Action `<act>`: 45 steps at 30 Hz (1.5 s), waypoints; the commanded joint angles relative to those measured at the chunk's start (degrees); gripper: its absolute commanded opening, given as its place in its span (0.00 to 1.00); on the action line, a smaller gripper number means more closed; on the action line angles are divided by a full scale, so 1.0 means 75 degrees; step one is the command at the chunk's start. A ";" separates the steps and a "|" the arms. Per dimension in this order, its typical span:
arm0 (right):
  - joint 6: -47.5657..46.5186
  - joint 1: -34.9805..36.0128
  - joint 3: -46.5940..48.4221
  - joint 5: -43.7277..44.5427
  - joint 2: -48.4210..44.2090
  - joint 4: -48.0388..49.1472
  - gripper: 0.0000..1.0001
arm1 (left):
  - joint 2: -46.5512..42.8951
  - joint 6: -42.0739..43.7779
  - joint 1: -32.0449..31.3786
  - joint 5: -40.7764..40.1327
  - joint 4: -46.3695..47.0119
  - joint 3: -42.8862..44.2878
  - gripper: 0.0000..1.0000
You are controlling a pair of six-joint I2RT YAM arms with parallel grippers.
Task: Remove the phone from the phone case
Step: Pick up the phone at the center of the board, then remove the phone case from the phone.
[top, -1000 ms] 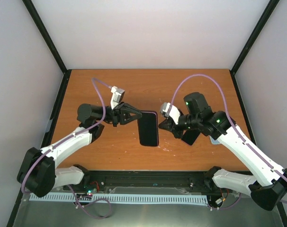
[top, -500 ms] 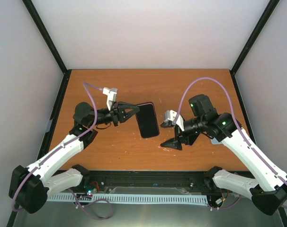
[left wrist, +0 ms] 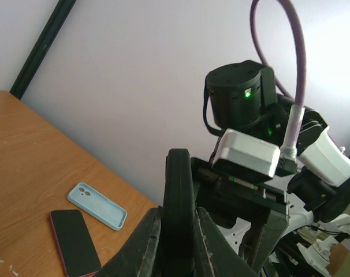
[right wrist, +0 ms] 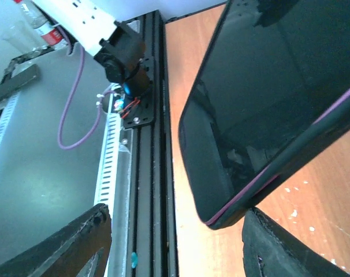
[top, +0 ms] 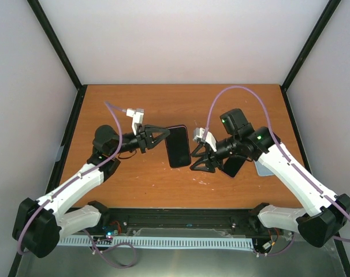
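My right gripper point(top: 198, 165), jaws apart, has swung back beside the cased phone point(top: 178, 147); my left gripper point(top: 162, 136) stays clamped on it, so peeling can start

The phone point(top: 178, 147) is a flat slab with a glossy black screen. It is seated in the phone case point(right wrist: 302, 156), a dark shell with a thin purple line along its rim. The cased unit is held clear of the tabletop near the table's centre, screen up and long axis running roughly far to near. The left gripper point(top: 165, 134) is clamped on its left long edge near the far end, and its near-right corner lies between the spread fingers of the right gripper point(right wrist: 176, 245), touching neither.
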 commanded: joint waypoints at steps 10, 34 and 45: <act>0.0646 -0.0493 0.0711 0.0521 0.0101 0.1051 0.61 | -0.0433 0.0572 -0.0062 0.0045 -0.0550 0.0273 0.00; 0.0365 -0.0484 0.0642 -0.1397 0.0820 0.0691 0.03 | 0.0326 0.1415 -0.0080 0.0931 -0.1124 0.0498 0.52; 0.0026 -0.0481 0.0913 -0.1289 0.1347 -0.0173 0.03 | 0.0824 0.3269 -0.0314 0.1989 -0.3146 0.1382 0.38</act>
